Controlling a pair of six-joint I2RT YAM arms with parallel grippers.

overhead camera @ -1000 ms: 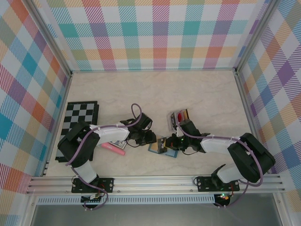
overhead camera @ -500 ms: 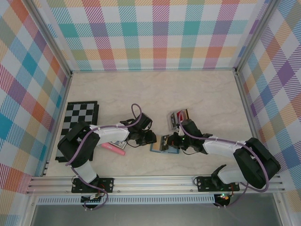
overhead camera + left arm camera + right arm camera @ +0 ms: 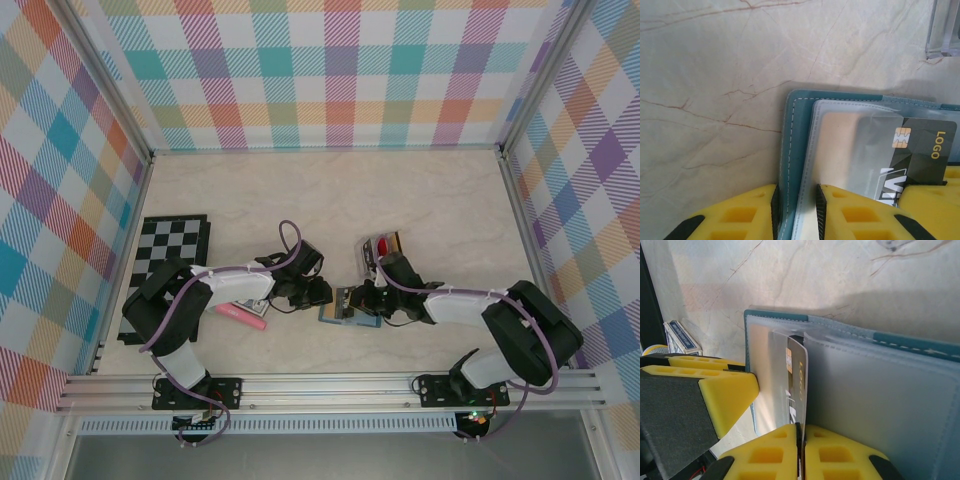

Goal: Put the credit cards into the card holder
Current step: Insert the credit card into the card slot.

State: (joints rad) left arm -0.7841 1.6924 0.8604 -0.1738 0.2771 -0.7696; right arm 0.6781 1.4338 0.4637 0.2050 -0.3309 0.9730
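Top view: the card holder (image 3: 348, 305) is lying open on the worktop (image 3: 300, 190), lower centre of frame, with both claws at it. The left claw (image 3: 318, 293) is being pressed to its left edge and the right claw (image 3: 368, 300) is being held over its middle. The other credit cards (image 3: 383, 246) are lying in a fanned stack just above and right of the holder, red card on top, apart from it. A chessboard (image 3: 170, 265) is lying at far left. A pink stick (image 3: 243, 315) is lying by the left arm, lower left of centre.

Left wrist view: the left claw (image 3: 797, 195) is being shown nearly closed at the bottom of frame. The teal cover edge of the card holder (image 3: 790, 125) is lying between its yellow fingers (image 3: 740, 217). A black card (image 3: 922, 160) with a gold chip and "LOGO" is sitting partly under a clear sleeve, right of frame.

Right wrist view: the right claw (image 3: 800, 432) is being shown at bottom centre with its fingers almost together. The thin edge of the black card (image 3: 799, 365) is being gripped between them, the card partly inside a clear pocket of the card holder (image 3: 900, 342). A blue-and-white box (image 3: 682, 337) is lying at the left edge.
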